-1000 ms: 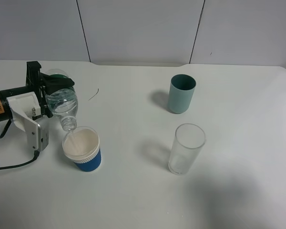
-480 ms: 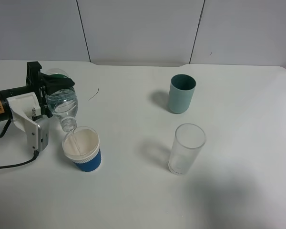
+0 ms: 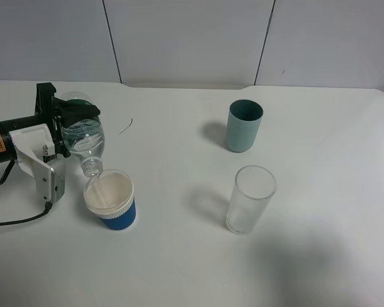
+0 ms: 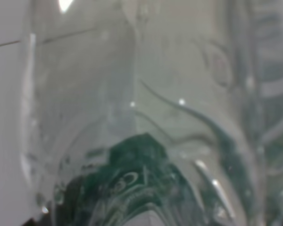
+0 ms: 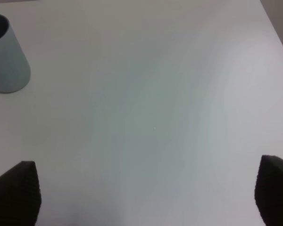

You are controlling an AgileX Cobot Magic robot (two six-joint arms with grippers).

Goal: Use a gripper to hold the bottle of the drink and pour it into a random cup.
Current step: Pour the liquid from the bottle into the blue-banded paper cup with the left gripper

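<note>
Your left pincer grips the bottle — its neck slants toward five o'clock, mouth just over the eleven-o'clock rim of the cup.

table: white | wall: grey panels, dark seams

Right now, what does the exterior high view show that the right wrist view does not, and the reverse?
Only exterior high: the left gripper holding the bottle tilted, mouth over the blue cup, and the clear glass. Only right wrist: the right gripper, fingertips wide apart, holding nothing. Both: the teal cup and the white table.
</note>
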